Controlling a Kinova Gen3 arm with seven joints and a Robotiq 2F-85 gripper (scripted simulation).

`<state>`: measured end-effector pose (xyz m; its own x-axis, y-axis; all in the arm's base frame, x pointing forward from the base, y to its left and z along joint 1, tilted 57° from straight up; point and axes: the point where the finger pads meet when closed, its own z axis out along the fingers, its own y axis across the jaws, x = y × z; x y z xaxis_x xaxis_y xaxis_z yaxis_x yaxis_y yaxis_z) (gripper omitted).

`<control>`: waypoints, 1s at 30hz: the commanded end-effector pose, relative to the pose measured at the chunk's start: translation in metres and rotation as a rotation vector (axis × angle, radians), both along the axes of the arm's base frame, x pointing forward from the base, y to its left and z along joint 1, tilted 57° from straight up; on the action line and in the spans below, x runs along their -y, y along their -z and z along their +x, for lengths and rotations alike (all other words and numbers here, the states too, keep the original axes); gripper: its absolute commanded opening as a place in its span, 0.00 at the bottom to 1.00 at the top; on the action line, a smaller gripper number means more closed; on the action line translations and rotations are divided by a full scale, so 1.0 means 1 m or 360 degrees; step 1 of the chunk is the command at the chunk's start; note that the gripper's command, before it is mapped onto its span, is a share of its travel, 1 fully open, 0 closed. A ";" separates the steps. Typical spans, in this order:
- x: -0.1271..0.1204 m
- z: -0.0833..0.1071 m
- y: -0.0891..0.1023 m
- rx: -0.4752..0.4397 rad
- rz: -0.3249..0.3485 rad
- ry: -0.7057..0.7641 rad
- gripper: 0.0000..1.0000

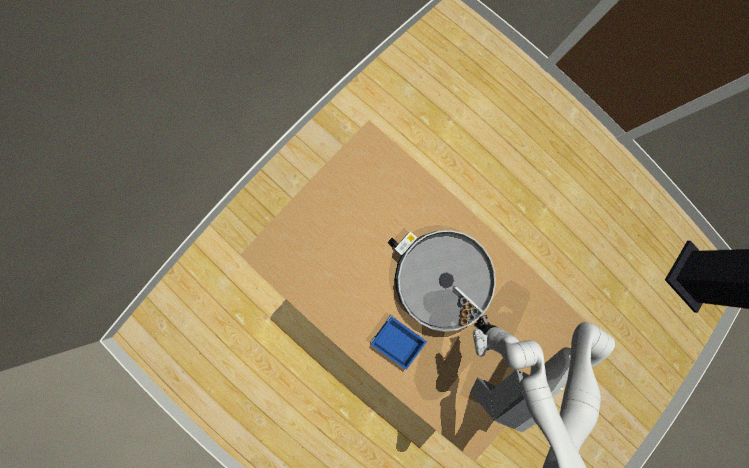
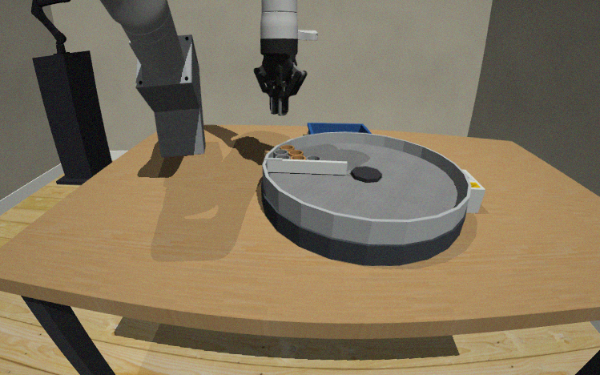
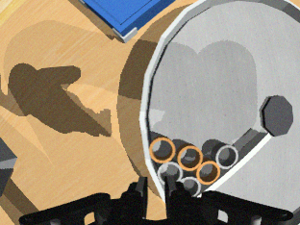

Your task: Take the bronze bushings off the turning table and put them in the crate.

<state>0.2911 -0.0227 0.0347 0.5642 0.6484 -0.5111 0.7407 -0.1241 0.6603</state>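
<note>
Above turntable rim, gripper nearly shut, empty; yellow label unreadable

No readable text anywhere; yellow-marked label on small white box beside turntable too small to read.

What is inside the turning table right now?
Bronze bushings and steel bushings cluster against a white bar by the turning table's rim, with a dark hub at its centre. The gripper partly hides the nearest steel ones.
</note>
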 end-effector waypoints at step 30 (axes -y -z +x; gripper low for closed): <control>0.001 0.012 0.008 -0.0568 -0.0275 -0.0418 0.16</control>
<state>0.3026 -0.0237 0.0263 0.1618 0.6330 -0.7570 0.9168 0.1874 0.3526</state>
